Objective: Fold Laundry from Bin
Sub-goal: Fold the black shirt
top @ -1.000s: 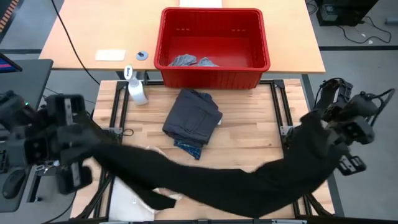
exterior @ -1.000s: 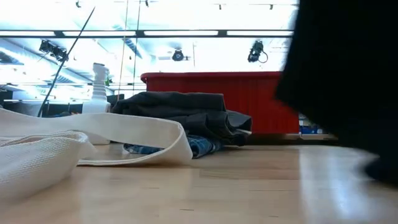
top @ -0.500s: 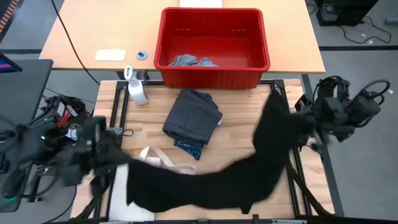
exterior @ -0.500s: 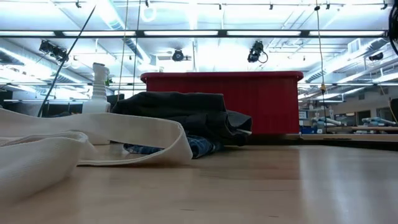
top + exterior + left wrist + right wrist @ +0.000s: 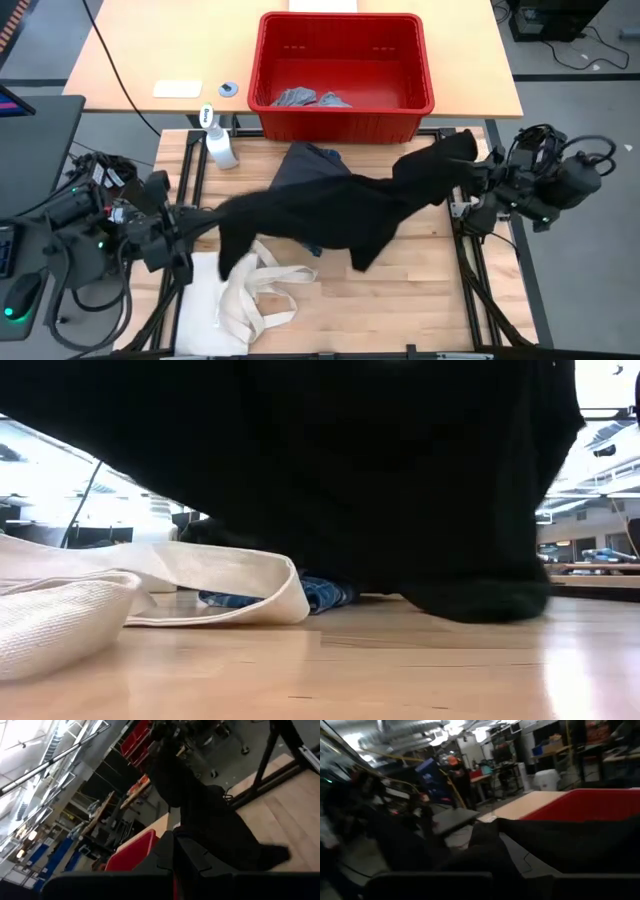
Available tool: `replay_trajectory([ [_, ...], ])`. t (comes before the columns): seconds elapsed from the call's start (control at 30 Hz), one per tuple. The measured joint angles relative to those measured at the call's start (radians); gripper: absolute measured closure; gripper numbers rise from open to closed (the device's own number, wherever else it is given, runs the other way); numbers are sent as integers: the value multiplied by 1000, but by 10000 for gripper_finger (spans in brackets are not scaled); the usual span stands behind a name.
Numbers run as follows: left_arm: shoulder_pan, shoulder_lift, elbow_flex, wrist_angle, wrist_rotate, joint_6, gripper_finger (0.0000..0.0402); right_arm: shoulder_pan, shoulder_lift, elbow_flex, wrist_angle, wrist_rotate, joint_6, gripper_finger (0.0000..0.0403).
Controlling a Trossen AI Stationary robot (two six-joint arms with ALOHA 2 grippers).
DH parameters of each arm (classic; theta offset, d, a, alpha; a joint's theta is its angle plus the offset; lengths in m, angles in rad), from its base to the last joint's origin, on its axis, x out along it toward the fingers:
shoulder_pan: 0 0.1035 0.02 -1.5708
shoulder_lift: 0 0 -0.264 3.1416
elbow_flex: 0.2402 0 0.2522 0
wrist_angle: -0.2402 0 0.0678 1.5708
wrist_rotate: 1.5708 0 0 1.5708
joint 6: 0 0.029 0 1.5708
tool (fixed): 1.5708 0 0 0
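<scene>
Both arms stretch the black garment [image 5: 330, 210] above the tabletop [image 5: 400, 290]: the left fingers [image 5: 185, 228] pinch it at the left edge, the right fingers [image 5: 468, 170] at the right edge, over the folded pile [image 5: 312, 165] near the bin [image 5: 340, 110].

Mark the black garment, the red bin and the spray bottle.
black garment [image 5: 330, 210], high view, middle of the stretched cloth
red bin [image 5: 345, 118], high view, front wall
spray bottle [image 5: 221, 145], high view, body

Robotics lab, ceiling strip lights [image 5: 30, 465], rows of workbenches [image 5: 107, 810]
</scene>
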Motion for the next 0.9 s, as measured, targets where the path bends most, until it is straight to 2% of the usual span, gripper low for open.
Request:
replay_trajectory([
  [0.07, 22, 0, 0, 39, 81, 22, 390, 20, -2, 0, 58, -45, -31, 386],
  [0.27, 59, 1, 0, 249, 349, 159, 390, 121, -3, 0, 157, -284, -83, 385],
  [0.5, 179, 31, 0, 506, 670, 281, 390, 340, -28, 0, 137, -488, -38, 382],
  [0.67, 276, 79, 0, 604, 936, 292, 390, 484, -15, 0, 136, -515, -75, 382],
  [0.73, 304, 102, 0, 621, 1004, 317, 390, 525, -6, 0, 137, -509, -117, 382],
  [0.9, 318, 140, -2, 662, 1052, 407, 390, 571, 9, 0, 188, -488, -186, 380],
])
